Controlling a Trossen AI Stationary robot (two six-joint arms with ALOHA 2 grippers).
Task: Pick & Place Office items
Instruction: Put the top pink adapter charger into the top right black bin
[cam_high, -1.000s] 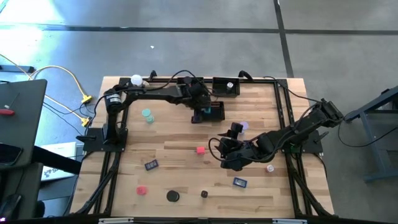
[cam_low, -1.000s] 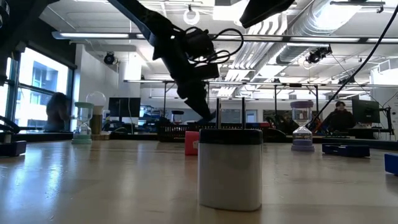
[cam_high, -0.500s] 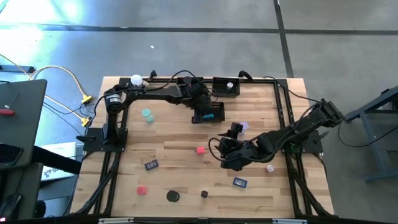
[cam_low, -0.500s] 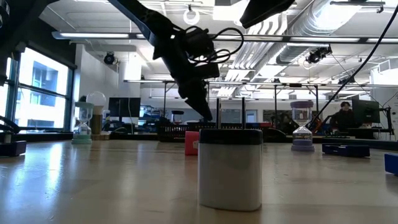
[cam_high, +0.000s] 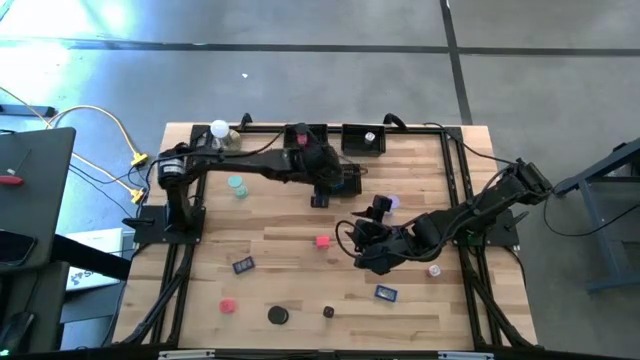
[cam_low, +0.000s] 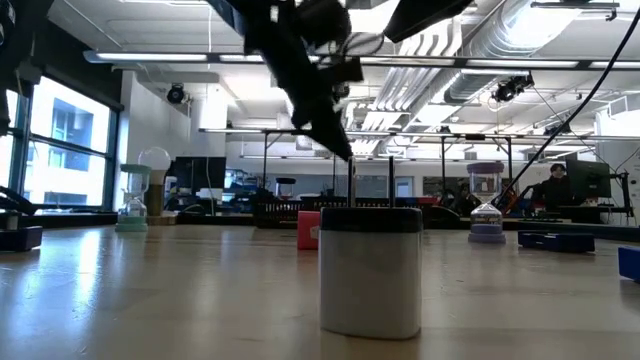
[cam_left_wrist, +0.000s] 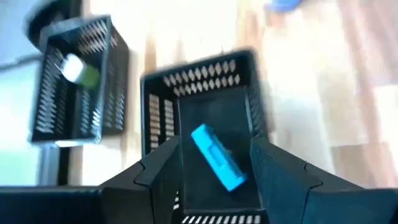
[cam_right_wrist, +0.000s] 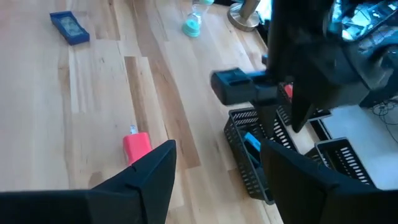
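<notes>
While my left gripper (cam_left_wrist: 211, 186) hangs above the nearer mesh tray (cam_left_wrist: 245, 68), its fingers stand spread with nothing between them. The left wrist view lets me look down into that tray, where a bright blue block (cam_left_wrist: 217, 157) lies slanted on the floor. The same view shows a second tray (cam_left_wrist: 43, 87) beside it holding a small white-and-green piece (cam_left_wrist: 79, 68).

From overhead I get the layout instead: the left arm reaches across the back of the table (cam_high: 280, 225), and the right gripper (cam_high: 362, 258) waits raised near the middle. Its wrist view shows its fingers (cam_right_wrist: 143, 177) parted and empty, with a red cube (cam_right_wrist: 137, 146) on the wood just ahead. Overhead I also see loose pieces: a teal-ended sand timer, a dark blue block (cam_high: 243, 265), a red disc (cam_high: 228, 306), a black disc (cam_high: 277, 315) and another blue block (cam_high: 386, 293).

At table height, a pale rounded block with a black top stands in the foreground, hiding much behind it.
</notes>
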